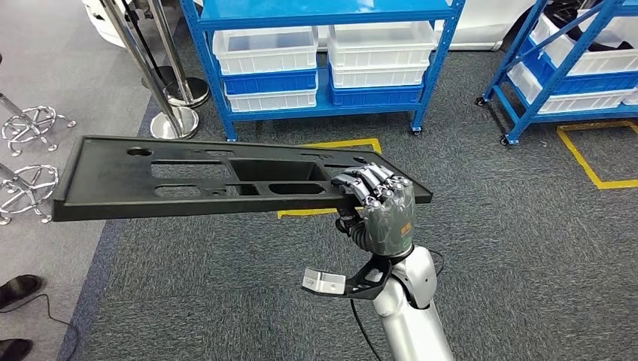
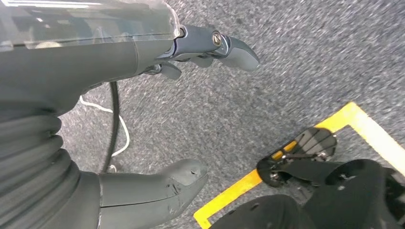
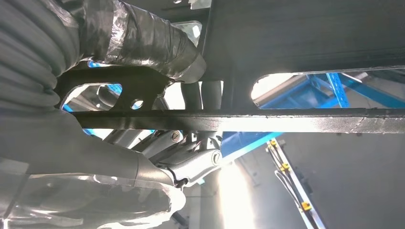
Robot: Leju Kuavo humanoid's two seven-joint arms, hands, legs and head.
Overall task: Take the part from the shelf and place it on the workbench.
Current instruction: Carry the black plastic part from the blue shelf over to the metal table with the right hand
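The part (image 1: 195, 177) is a long flat black plastic panel with several cut-outs, held level in the air and reaching far to the left. My right hand (image 1: 380, 207) grips its right end, fingers curled over the top edge. From beneath, the right wrist view shows the panel (image 3: 305, 43) with my thumb (image 3: 143, 43) pressed against its underside. My left hand (image 2: 157, 114) hangs over the grey carpet, thumb and fingers apart, holding nothing.
A blue shelf rack (image 1: 323, 60) with white and blue bins stands ahead, and a second blue rack (image 1: 572, 60) at the right. Chrome stanchion bases (image 1: 177, 113) stand at the left. Yellow floor tape (image 1: 342, 147) marks the carpet. A person's shoes (image 1: 19, 289) sit at the lower left.
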